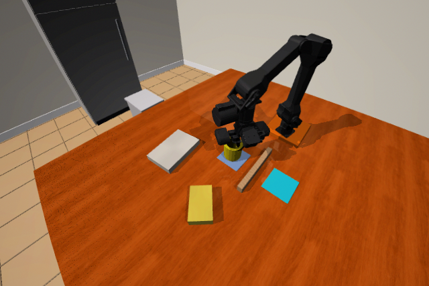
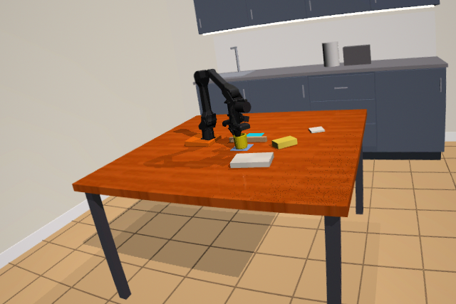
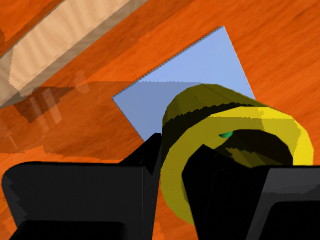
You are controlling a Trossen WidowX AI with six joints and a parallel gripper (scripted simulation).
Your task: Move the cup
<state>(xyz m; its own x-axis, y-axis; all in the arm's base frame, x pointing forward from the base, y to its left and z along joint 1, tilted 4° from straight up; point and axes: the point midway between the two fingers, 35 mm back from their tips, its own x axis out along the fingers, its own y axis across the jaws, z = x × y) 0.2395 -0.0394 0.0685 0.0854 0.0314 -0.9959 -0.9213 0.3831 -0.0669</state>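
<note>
A yellow cup point(image 1: 232, 153) point(image 2: 240, 142) point(image 3: 301, 142) stands upright on the blue pad point(image 1: 236, 166) point(image 2: 249, 147) point(image 3: 215, 55). A green marble point(image 3: 226, 134) shows inside the cup; the rest of its inside is hidden by a finger and shadow. My gripper point(image 1: 232, 142) point(image 2: 238, 134) point(image 3: 169, 140) points down at the cup and is shut on its wall, with one finger inside and the other against the outside. The cyan pad point(image 1: 280, 185) point(image 2: 256, 134) lies bare on the other side of the wooden bar.
The low wooden bar point(image 1: 254, 170) point(image 2: 257, 139) point(image 3: 60, 35) lies between the two pads. A yellow block point(image 1: 200, 203) point(image 2: 284, 142) and a white slab point(image 1: 173, 150) point(image 2: 251, 159) lie on the table. A small white piece point(image 2: 316, 129) lies farther off.
</note>
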